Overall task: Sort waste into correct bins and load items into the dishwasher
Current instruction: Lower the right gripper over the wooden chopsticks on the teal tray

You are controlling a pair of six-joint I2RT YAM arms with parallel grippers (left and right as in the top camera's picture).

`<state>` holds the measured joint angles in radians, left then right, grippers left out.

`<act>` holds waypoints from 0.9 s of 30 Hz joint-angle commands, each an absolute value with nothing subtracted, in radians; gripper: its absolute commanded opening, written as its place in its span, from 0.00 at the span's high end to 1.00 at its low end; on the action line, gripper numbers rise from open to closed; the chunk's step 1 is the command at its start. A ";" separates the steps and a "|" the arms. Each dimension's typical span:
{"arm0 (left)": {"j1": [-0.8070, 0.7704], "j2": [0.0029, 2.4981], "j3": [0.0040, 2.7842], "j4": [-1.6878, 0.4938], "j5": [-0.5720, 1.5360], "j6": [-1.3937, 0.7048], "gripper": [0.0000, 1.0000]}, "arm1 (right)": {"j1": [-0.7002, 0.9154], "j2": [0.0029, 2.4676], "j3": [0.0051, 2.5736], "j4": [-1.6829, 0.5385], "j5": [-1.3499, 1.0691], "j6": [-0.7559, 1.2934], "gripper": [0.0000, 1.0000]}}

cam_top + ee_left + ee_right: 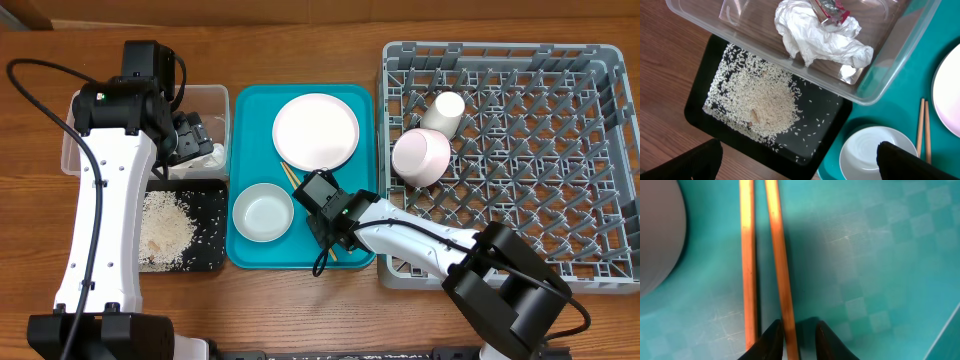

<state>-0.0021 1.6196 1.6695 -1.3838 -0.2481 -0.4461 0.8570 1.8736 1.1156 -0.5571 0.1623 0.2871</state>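
Observation:
On the teal tray (250,100) lie the pale pink plate (316,130), the white bowl (263,212) and two wooden chopsticks (747,255). My right gripper (325,238) (795,340) is down on the tray, slightly open. Its fingers straddle the right-hand chopstick (777,255): the left finger touches it and a gap shows on the other side. My left gripper (805,162) hangs wide open and empty, over the front of the clear tub, behind the rice (765,100) in the black tray (825,135). The napkin (815,40) and red wrapper (832,10) lie in the clear tub (880,85).
The grey dish rack (500,48) fills the right side of the table. It holds the pink bowl (421,157) and the white cup (445,110) near its left edge. The left arm reaches over the clear tub (210,100) at the back left.

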 commanded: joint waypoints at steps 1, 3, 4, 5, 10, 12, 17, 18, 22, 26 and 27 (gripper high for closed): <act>0.000 1.616 1.680 -1.383 -0.262 -0.450 0.00 | 0.854 1.876 1.110 -0.554 0.189 0.281 0.77; 0.000 1.616 1.680 -1.383 -0.262 -0.450 0.00 | 0.854 1.876 1.110 -0.558 0.181 0.281 0.77; 0.000 1.616 1.680 -1.383 -0.262 -0.450 0.00 | 0.854 1.876 1.110 -0.559 0.175 0.282 0.78; 0.000 1.616 1.680 -1.383 -0.262 -0.450 0.00 | 0.854 1.876 1.110 -0.560 0.169 0.282 0.81; 0.000 1.616 1.680 -1.383 -0.262 -0.450 0.00 | 0.854 1.876 1.110 -0.562 0.156 0.281 0.86; 0.000 1.616 1.680 -1.383 -0.262 -0.450 0.00 | 0.854 1.876 1.110 -0.563 0.156 0.281 0.87; 0.000 1.616 1.680 -1.383 -0.262 -0.450 0.00 | 0.854 1.876 1.110 -0.565 0.155 0.282 0.93; 0.000 1.616 1.680 -1.383 -0.262 -0.450 0.00 | 0.854 1.876 1.111 -0.563 0.155 0.281 0.96; 0.000 1.616 1.680 -1.383 -0.262 -0.450 0.00 | 0.854 1.869 1.165 -0.591 0.156 0.281 0.96; 0.000 1.616 1.680 -1.383 -0.262 -0.450 0.00 | 0.854 1.840 1.274 -0.691 0.155 0.281 0.96; 0.000 1.616 1.680 -1.383 -0.262 -0.450 0.00 | 0.854 1.830 1.301 -0.718 0.155 0.281 0.96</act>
<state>-0.0021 1.6196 1.6695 -1.3838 -0.2481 -0.4465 0.8574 1.8721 1.2049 -0.6777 0.1547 0.2829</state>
